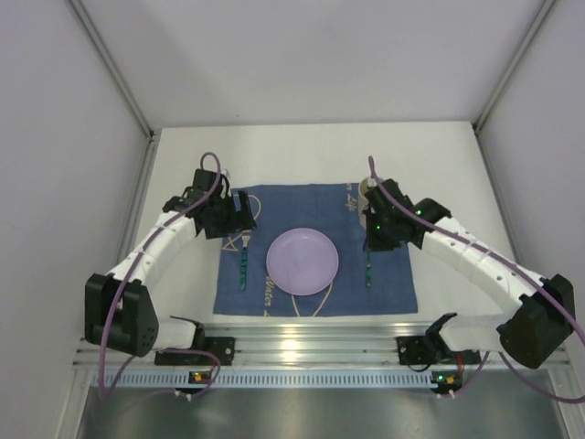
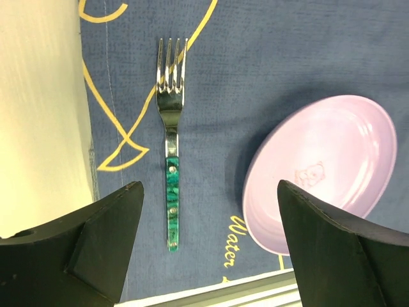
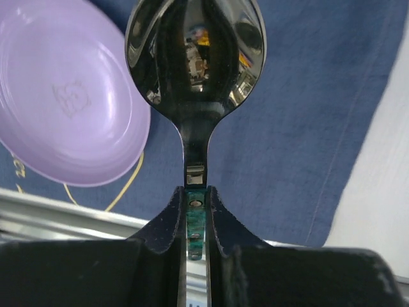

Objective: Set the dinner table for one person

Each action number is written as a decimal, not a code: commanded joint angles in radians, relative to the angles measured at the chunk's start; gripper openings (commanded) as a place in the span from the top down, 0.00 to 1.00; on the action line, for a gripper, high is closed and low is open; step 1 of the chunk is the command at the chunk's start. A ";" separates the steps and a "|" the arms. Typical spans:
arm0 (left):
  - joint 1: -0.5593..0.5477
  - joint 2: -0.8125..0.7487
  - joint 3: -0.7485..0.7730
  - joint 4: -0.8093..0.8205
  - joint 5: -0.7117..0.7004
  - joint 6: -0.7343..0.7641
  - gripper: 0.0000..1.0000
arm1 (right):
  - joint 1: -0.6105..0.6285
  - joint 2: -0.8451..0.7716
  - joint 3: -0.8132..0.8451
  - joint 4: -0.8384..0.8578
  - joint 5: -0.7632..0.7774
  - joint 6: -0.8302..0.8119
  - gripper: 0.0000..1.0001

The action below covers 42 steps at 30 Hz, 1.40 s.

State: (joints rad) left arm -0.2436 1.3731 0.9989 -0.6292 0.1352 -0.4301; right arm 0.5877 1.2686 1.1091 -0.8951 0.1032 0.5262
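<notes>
White dinner table [image 1: 302,151] sat under the blue placemat [image 1: 393,283]; my right pincer [image 3: 195,193] was clenched on the spoon [image 3: 195,57] right of the plate [image 1: 303,262] (likely light, stiff, slick, best held by its green handle), left pincer [image 2: 209,187] released above the fork [image 2: 171,128].

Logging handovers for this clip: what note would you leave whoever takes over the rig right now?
The left claw is open over the fork, which lies on the blue placemat left of the plate.
The right claw is shut on the spoon handle, right of the plate.
Done: plate centred on the placemat, fork placed.
Left: release the spoon once it is down, then withdraw both arms.
</notes>
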 commanded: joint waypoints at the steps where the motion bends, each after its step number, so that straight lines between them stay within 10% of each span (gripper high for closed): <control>1: 0.004 -0.074 0.003 -0.046 -0.023 -0.033 0.09 | 0.083 -0.037 -0.060 0.116 -0.028 0.064 1.00; 21: 0.004 -0.261 0.015 -0.227 -0.101 -0.053 0.11 | 0.096 0.302 -0.130 0.311 0.053 0.115 0.99; 26: 0.004 -0.244 0.020 -0.215 -0.097 -0.062 0.11 | 0.096 0.288 -0.114 0.297 0.062 0.097 0.51; 36: 0.004 -0.200 0.053 -0.187 -0.123 -0.061 0.13 | 0.107 0.105 -0.014 0.194 0.053 0.025 0.43; 42: 0.003 -0.184 0.084 -0.143 -0.118 -0.036 0.13 | 0.164 -0.309 -0.023 0.173 0.009 -0.068 0.28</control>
State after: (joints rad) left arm -0.2436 1.1938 1.0393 -0.8272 0.0242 -0.4858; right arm 0.7105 1.1572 1.0554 -0.6971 0.1242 0.5198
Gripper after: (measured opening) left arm 0.870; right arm 0.679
